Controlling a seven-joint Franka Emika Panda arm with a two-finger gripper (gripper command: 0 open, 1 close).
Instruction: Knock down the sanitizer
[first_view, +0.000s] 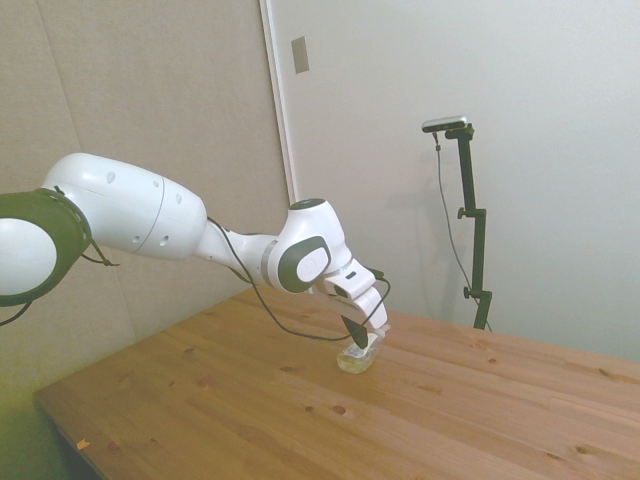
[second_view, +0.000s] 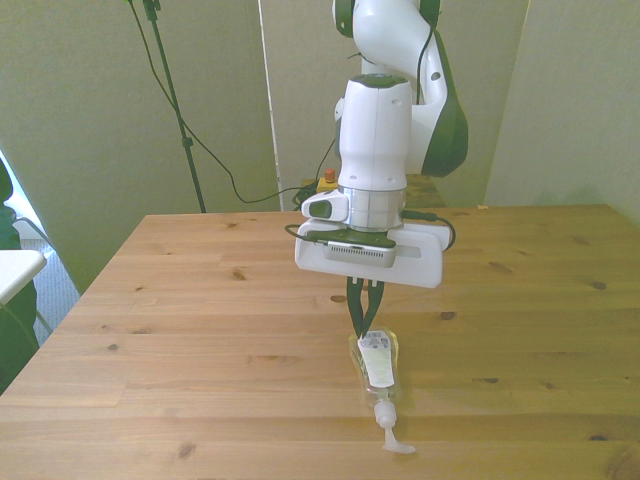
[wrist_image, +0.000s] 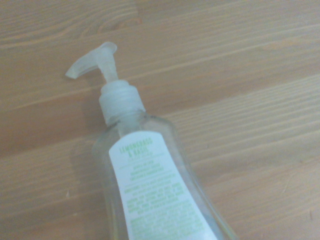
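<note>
Nearest the front camera: one sanitizer (second_view: 378, 368) lies on its side on the wooden table (second_view: 200, 300), label up, pump nozzle pointing toward the table's near edge, base toward the arm. The wrist view confirms it: bottle (wrist_image: 150, 185) flat on the boards, white label legible side up, translucent pump spout resting just over the wood. In the side view the bottle (first_view: 360, 355) shows as a low clear shape on the tabletop, no longer upright.

Status, judged from how it lies: the knock-down looks done. Nothing stands upright on the table. What is left, if anything, is for the arm to lift clear.

Just behind the bottle: the gripper (second_view: 364, 312) hangs tip-down over the bottle's base end. The dark fingers sit close together, a narrow gap at most, and grip nothing. Whether the tips touch the bottle's base cannot be told; in the front view they overlap it, while the side view puts them right at its upper edge.

Count:
- sanitizer bottles: 1
- grippers: 1
- arms: 1, white, reaching low over the table
- tables: 1

Farther back: plain walls, some cables.
</note>
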